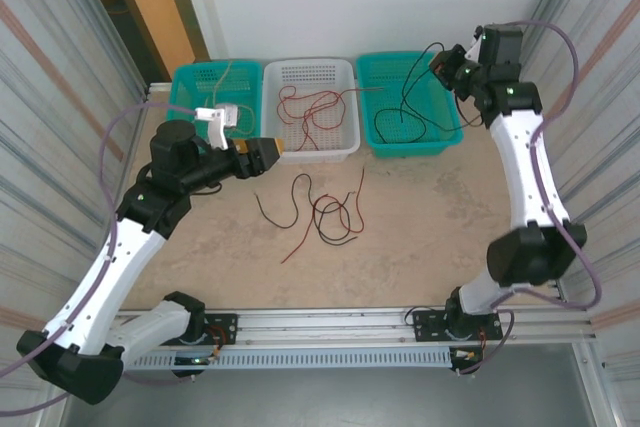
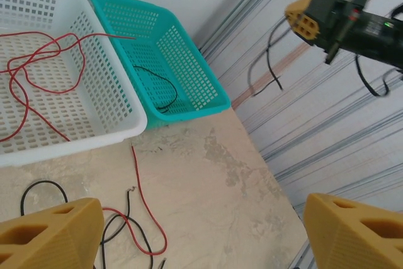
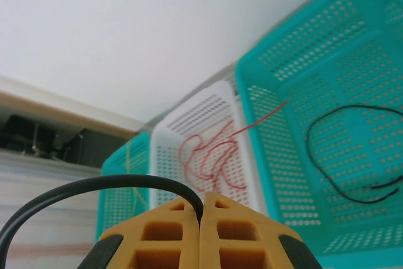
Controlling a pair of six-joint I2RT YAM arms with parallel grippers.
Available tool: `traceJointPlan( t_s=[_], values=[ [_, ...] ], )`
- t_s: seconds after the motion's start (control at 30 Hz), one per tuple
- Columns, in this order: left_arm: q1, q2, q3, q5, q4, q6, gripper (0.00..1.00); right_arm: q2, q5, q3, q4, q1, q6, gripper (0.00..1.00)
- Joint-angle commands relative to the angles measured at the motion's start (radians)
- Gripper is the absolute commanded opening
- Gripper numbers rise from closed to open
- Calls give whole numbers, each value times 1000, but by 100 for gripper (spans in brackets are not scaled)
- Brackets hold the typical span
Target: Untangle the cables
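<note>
A tangle of red and black cables (image 1: 326, 213) lies on the table in front of the baskets. My left gripper (image 1: 266, 154) hovers open just left of the tangle, near the white basket; its yellow fingers (image 2: 50, 234) stand wide apart with nothing between them, and the red cable (image 2: 146, 209) and black cable (image 2: 38, 185) lie below. My right gripper (image 1: 441, 63) is raised over the right teal basket (image 1: 447, 119), shut on a black cable (image 3: 82, 186) that hangs down into it (image 1: 408, 97). More red cables (image 1: 310, 107) lie in the white basket.
Three baskets stand in a row at the back: a left teal basket (image 1: 186, 78) holding a yellow cable (image 1: 226, 97), the white basket (image 1: 345, 150), and the right teal one. Corrugated walls close both sides. A metal rail (image 1: 330, 325) runs along the near edge.
</note>
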Motion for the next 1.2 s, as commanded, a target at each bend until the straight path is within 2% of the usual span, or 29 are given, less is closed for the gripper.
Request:
traceJointPlan(
  t_s=[0.0, 0.13, 0.17, 0.23, 0.27, 0.33, 0.43, 0.5, 0.57, 0.73, 0.87, 1.0, 1.1, 1.17],
  values=[
    [2, -22, -32, 10, -33, 14, 82, 110, -58, 124, -69, -37, 23, 0],
    [1, -30, -57, 4, -49, 19, 82, 269, -74, 212, -112, -55, -10, 0],
    [1, -30, -61, 4, -52, 20, 82, 308, -84, 243, -134, -58, -18, 5],
    [0, -32, -71, -1, -65, 21, 82, 401, -78, 334, -228, -60, -43, 26],
    [0, -29, -74, -2, -71, 21, 82, 433, -70, 374, -269, -59, -56, 33],
    [0, -27, -84, 3, -81, 24, 82, 458, -36, 402, -327, -50, -81, 37],
    [-3, -15, -96, -2, -106, 36, 82, 392, 7, 295, -286, -31, -102, 46],
    [-5, -3, -105, -6, -122, 44, 80, 323, 25, 200, -250, -19, -113, 58],
    [-12, 7, -116, -13, -132, 57, 79, 254, 52, 116, -242, 4, -136, 59],
    [-73, 37, -132, -83, -192, 110, 76, 3, 152, -235, -158, 119, -180, 57],
    [-138, 77, -168, -127, -202, 120, 74, -190, 248, -510, -97, 277, -162, 57],
    [-201, 170, -179, -163, -234, 130, 70, -300, 315, -700, -68, 447, -75, 57],
    [-236, 258, -162, -202, -272, 154, 61, -320, 316, -800, -31, 540, -12, 56],
    [-238, 295, -145, -206, -292, 154, 50, -282, 299, -825, -23, 577, -3, 53]
  ],
)
